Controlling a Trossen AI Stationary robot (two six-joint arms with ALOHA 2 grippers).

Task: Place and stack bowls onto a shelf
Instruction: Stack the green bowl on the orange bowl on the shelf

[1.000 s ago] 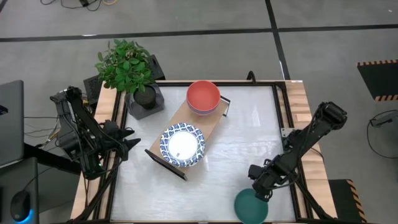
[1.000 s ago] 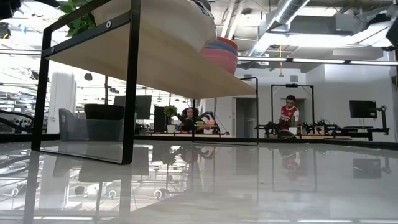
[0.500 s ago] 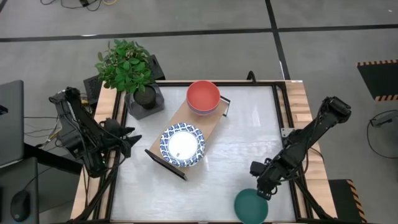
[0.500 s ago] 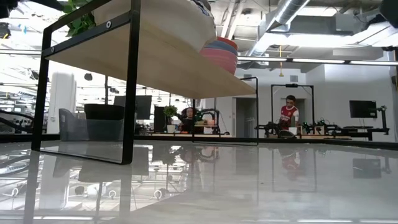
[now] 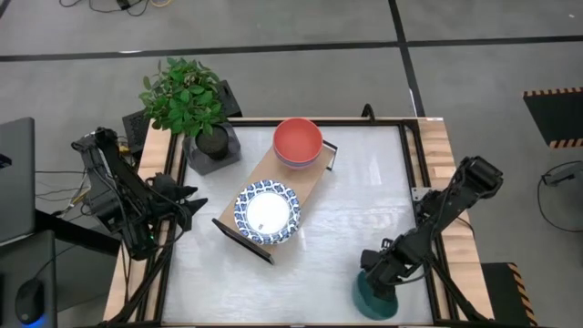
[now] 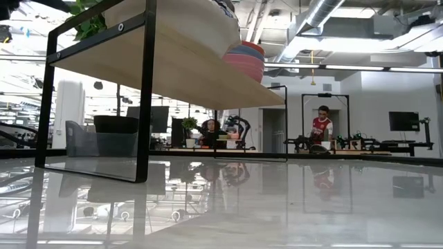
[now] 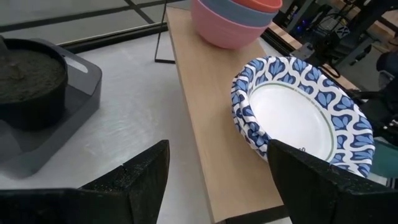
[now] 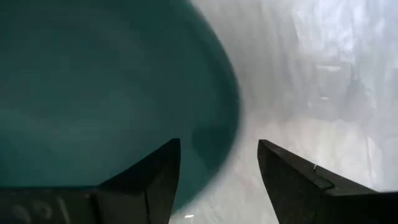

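Observation:
The teal green bowl (image 5: pixel 378 305) sits on its base near the table's near right corner. My right gripper (image 5: pixel 373 278) (image 8: pixel 217 146) hangs open over the bowl's far rim (image 8: pixel 231 124), one finger above the inside and one outside. The shelf (image 5: pixel 301 178) lies slantwise mid-table. On it stand a stack of white blue-rimmed dishes (image 5: pixel 267 211) (image 7: pixel 305 118) and a stack with the red bowl (image 5: pixel 298 139) on top, above slate blue and pink (image 7: pixel 224 28). My left gripper (image 5: pixel 191 202) (image 7: pixel 217 155) waits open at the table's left edge, facing the shelf. My right gripper straddles the teal bowl's far rim (image 8: pixel 231 124) from above, slanting in from the far right. Whether either finger touches the rim, I cannot tell. The bowl rests on the table.
A potted plant (image 5: pixel 187 100) on a grey tray (image 7: pixel 68 118) stands at the far left corner beside the shelf. The pale tabletop (image 5: pixel 364 200) between the shelf and the right arm is bare. Wooden edges (image 5: pixel 446 146) border the table. A person (image 6: pixel 319 128) is in the room beyond.
My right gripper has come down and toward the table's near edge, from just beyond the teal bowl to over its far rim, now covering part of it. The left arm, the shelf and both stacks have stayed where they were.

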